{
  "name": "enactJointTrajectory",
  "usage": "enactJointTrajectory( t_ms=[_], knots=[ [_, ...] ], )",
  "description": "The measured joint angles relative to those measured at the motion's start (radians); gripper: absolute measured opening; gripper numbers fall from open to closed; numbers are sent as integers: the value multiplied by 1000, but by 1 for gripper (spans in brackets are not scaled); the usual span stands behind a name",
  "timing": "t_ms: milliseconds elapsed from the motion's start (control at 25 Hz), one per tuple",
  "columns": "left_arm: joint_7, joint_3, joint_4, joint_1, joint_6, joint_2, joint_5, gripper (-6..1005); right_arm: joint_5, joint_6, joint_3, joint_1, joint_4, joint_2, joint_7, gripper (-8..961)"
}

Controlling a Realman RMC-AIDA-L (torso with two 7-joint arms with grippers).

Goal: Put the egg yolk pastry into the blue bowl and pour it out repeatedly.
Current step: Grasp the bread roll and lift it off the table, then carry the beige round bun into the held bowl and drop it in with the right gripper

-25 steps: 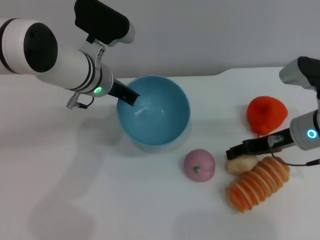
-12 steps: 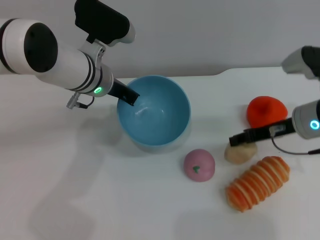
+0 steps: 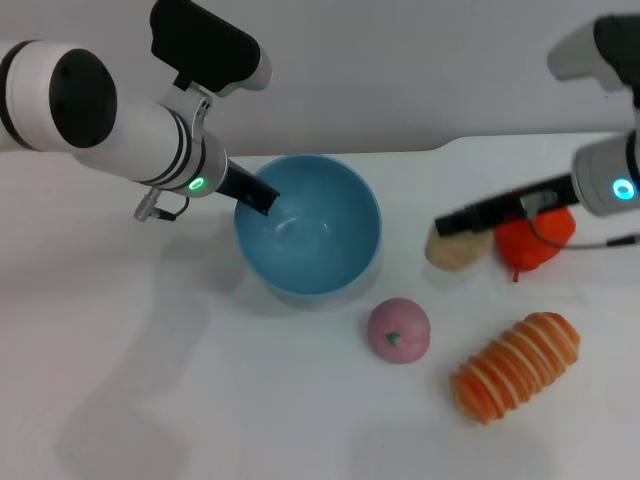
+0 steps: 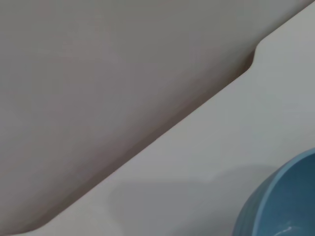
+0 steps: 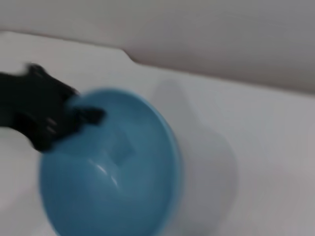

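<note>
The blue bowl stands on the white table left of centre and holds nothing. My left gripper is shut on its left rim; the right wrist view shows the same dark fingers over the bowl's edge. A slice of the bowl fills one corner of the left wrist view. The egg yolk pastry, a pale beige lump, hangs above the table just right of the bowl. My right gripper is shut on its top.
A pink ball with a green mark lies in front of the bowl. An orange-and-cream ridged bread lies at the front right. A red-orange lump sits behind my right gripper. The table's back edge meets a grey wall.
My right gripper has lifted the pastry off the table beside the ridged bread and carried it up and left toward the bowl. The left arm and the bowl have stayed put.
</note>
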Motion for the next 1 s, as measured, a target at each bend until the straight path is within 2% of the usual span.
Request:
enactJointTrajectory(
  t_ms=[40, 320, 520, 600, 720, 880, 1000],
  knots=[
    [0, 0, 0, 0, -2, 0, 0, -1, 21, -3, -15, 8, -33, 0, 0, 254],
    [0, 19, 0, -2, -5, -2, -2, -1, 39, 26, -70, 59, -49, 3, -1, 192],
    [0, 27, -3, 0, 0, -2, -2, 0, 76, 130, -157, 81, -12, 7, -1, 160],
    [0, 27, -7, 4, 2, -1, -3, -1, 135, 217, -197, 82, 25, 8, -17, 149],
    [0, 27, -8, 7, 1, 0, -4, -1, 195, 253, -210, 82, 54, 8, -70, 132],
    [-1, 27, -10, 6, 1, 0, -5, -1, 394, 274, -218, 83, 118, 8, -234, 101],
    [-1, 27, -8, 1, 2, 0, -4, -1, 474, 269, -223, 84, 136, 8, -294, 82]
  ],
)
